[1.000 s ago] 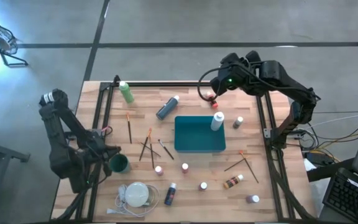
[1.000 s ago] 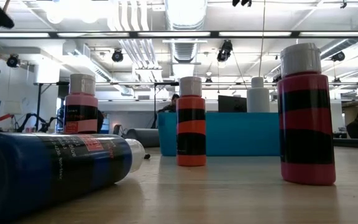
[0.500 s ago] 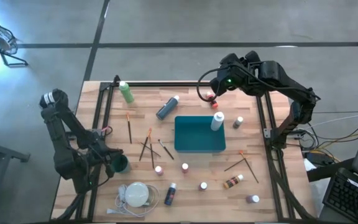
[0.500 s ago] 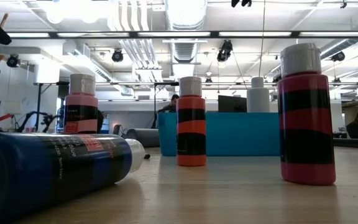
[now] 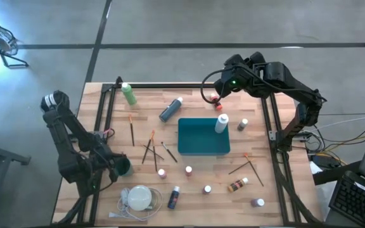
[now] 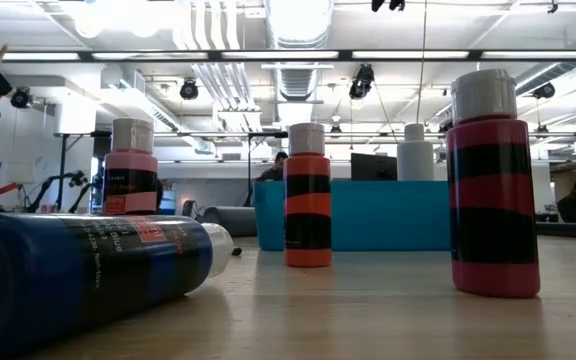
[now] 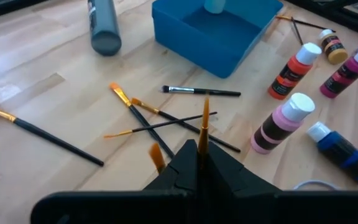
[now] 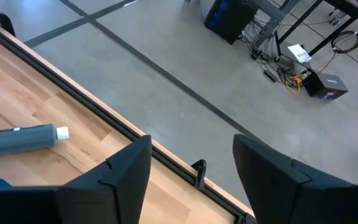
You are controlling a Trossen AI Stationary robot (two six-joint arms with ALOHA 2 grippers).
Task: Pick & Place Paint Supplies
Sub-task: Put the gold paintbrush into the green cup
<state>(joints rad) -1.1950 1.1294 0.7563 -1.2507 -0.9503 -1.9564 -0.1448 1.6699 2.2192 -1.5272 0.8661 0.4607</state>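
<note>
Left gripper (image 7: pixel 199 163) fingers clamped on a thin brush (image 7: pixel 205 121) – crossed brushes (image 7: pixel 160 121) lie beyond them; right gripper (image 8: pixel 191 162) fingers apart, empty

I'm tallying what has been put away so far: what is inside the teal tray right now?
One white bottle stands inside the teal tray, at a far corner. The rest of its floor shows bare from above. The low view shows only the tray's side wall and the bottle's top above it.

Probably a robotics lab or workshop: bare grey concrete floor (image 5: pixel 170 25), exposed silver ceiling ducts (image 6: pixel 303 70), black track spotlights (image 6: pixel 189 90), and tangled cables (image 8: pixel 291 53) at three o'clock.
</note>
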